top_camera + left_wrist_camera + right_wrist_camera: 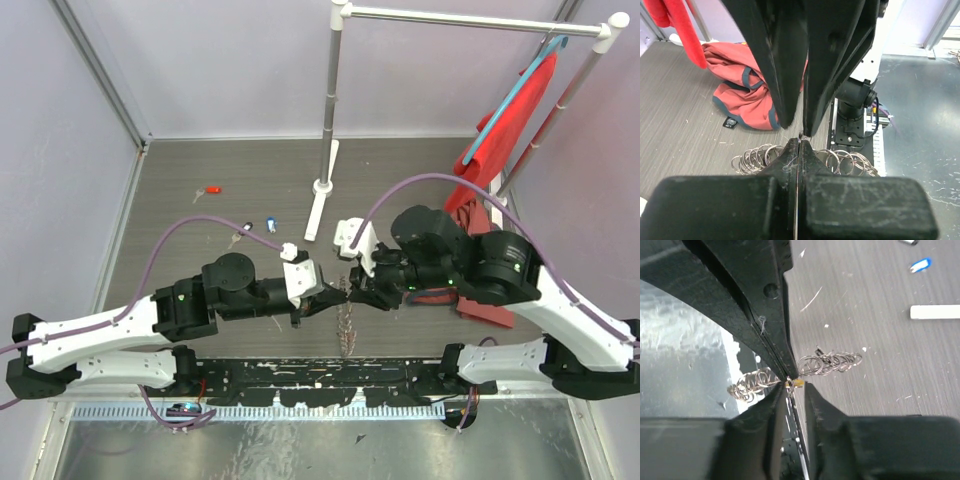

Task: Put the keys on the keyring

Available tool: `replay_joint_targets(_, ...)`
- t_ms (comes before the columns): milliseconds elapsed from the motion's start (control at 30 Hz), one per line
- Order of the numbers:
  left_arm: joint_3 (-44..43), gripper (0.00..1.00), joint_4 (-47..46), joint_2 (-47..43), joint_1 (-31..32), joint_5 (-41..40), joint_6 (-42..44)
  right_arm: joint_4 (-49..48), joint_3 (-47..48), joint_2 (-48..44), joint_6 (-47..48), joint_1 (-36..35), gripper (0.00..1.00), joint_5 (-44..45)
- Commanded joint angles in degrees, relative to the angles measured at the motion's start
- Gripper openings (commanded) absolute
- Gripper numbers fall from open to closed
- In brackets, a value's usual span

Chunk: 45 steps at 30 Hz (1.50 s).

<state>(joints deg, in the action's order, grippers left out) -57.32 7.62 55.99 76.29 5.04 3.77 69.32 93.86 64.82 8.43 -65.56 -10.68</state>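
Observation:
The keyring (347, 330) hangs over the table's near edge, a thin wire fringed with small silvery rings (754, 158). My left gripper (799, 138) is shut on its wire at the top, and rings show on both sides of the tips (832, 362). My right gripper (793, 386) faces it tip to tip with a narrow gap between its fingers. A yellow-headed key (798, 383) sits at that gap, against the ring. Other keys lie on the table: a red one (212, 188) and a blue one (271, 224), the blue key (920, 264) also in the right wrist view.
A white clothes stand (324, 185) rises behind the grippers, its flat foot (935, 312) on the table. Red cloth (505, 120) hangs from its rail and lies heaped (740, 95) at the right. A black mounting rail (330, 375) runs along the near edge.

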Motion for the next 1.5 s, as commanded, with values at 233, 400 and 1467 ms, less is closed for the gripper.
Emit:
replay_joint_targets(233, 4.6, 0.00, -10.0, -9.3, -0.1, -6.3, -3.2, -27.7, -13.8, -16.6, -13.9, -0.2, 0.42, 12.8)
replay_joint_targets(400, 7.8, 0.00, -14.8, -14.0, -0.1, -8.1, -4.8, -38.3, -21.2, -21.8, -20.5, -0.2, 0.42, 11.3)
replay_joint_targets(1467, 9.7, 0.00, -17.8, -16.3, 0.0, -8.9, -6.5, -53.9, -31.6, -19.9, -25.0, -0.2, 0.16, 2.5)
